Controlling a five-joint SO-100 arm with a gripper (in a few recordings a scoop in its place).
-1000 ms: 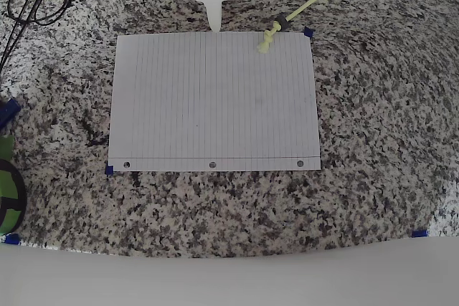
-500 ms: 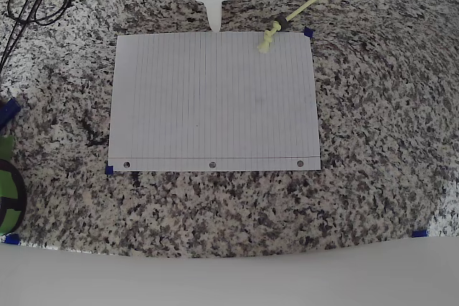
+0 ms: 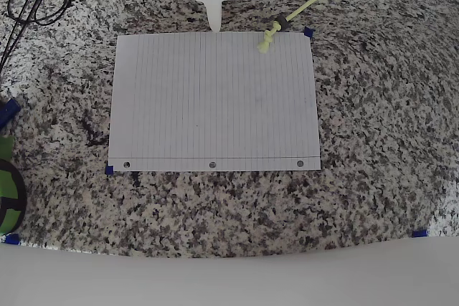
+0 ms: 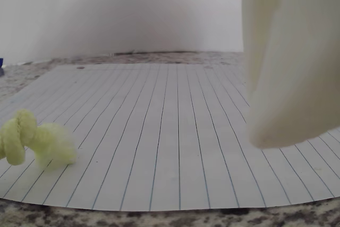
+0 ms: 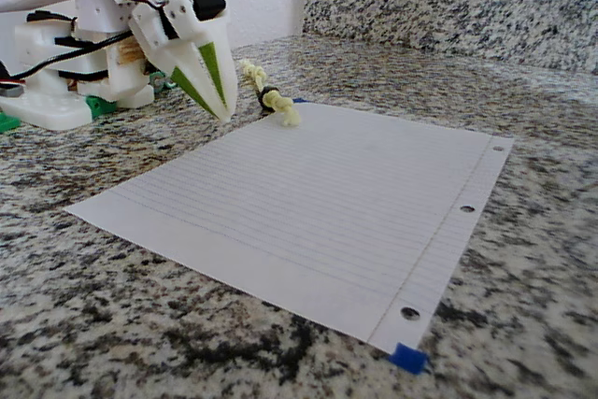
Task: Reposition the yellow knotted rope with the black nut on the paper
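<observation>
Pale yellow-green and knotted at both ends, the yellow knotted rope (image 3: 299, 12) lies slantwise across the far right corner of the paper (image 3: 213, 105) in the overhead view, one frayed knot on the sheet, the black nut (image 3: 285, 24) threaded on it just at the paper's edge and the other end out on the speckled granite counter (image 3: 373, 105), so most of it is off the sheet. Blue tape (image 5: 407, 358) pins two opposite corners of the lined paper flat. The white gripper (image 3: 214, 21) points down at the paper's far edge, well to the left of the rope, its tapered fingers together and holding nothing, apparently poised before reaching for the rope
</observation>
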